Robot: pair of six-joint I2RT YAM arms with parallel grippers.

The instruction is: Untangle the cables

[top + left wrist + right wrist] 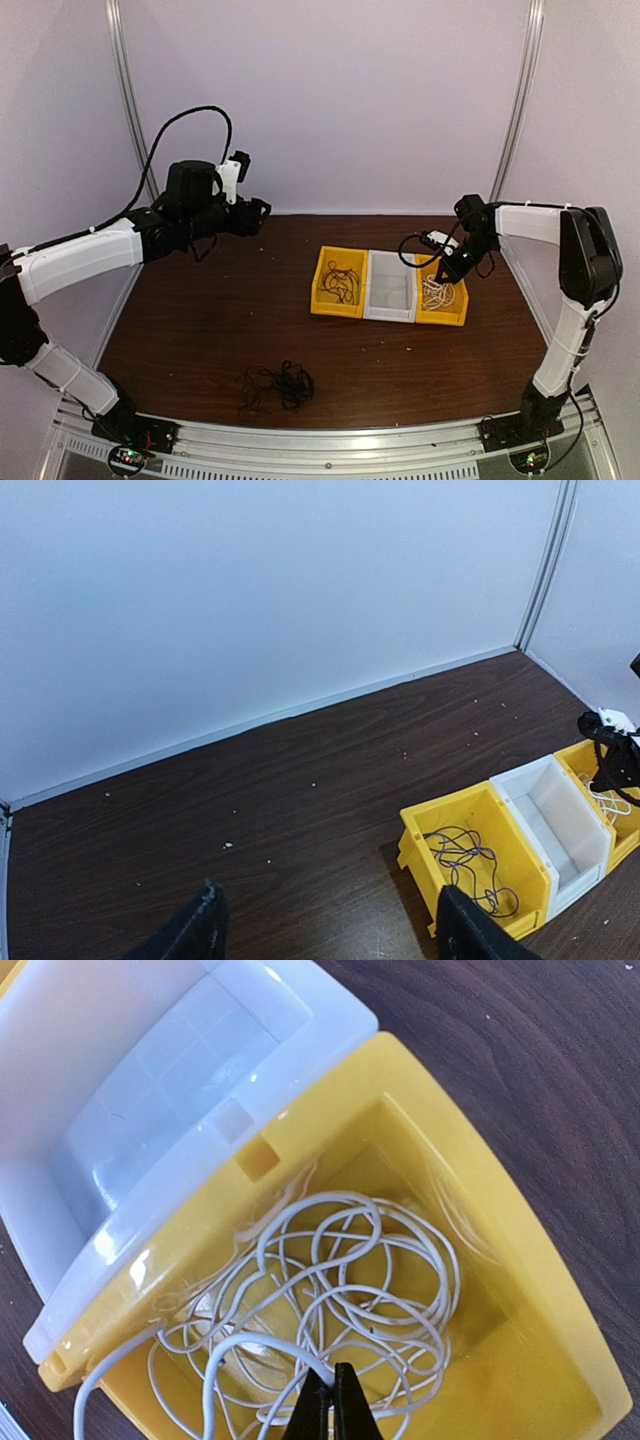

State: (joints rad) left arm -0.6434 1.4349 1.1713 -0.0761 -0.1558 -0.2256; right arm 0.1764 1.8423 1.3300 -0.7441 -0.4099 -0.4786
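A tangle of black cables [278, 385] lies on the table near the front edge. Three bins stand in a row at mid-right. The left yellow bin [325, 300] holds a dark cable [468, 860]. The right yellow bin [520, 1290] holds a coiled white cable [350, 1280]. My right gripper [332, 1375] reaches down into that bin, and its jaws are shut on a strand of the white cable. My left gripper [330, 905] hangs open high over the back left of the table, with nothing between its fingers.
An empty white bin [160, 1110] sits between the two yellow ones. Bare dark wood table [200, 310] stretches left of the bins. The back wall and a side wall enclose the table.
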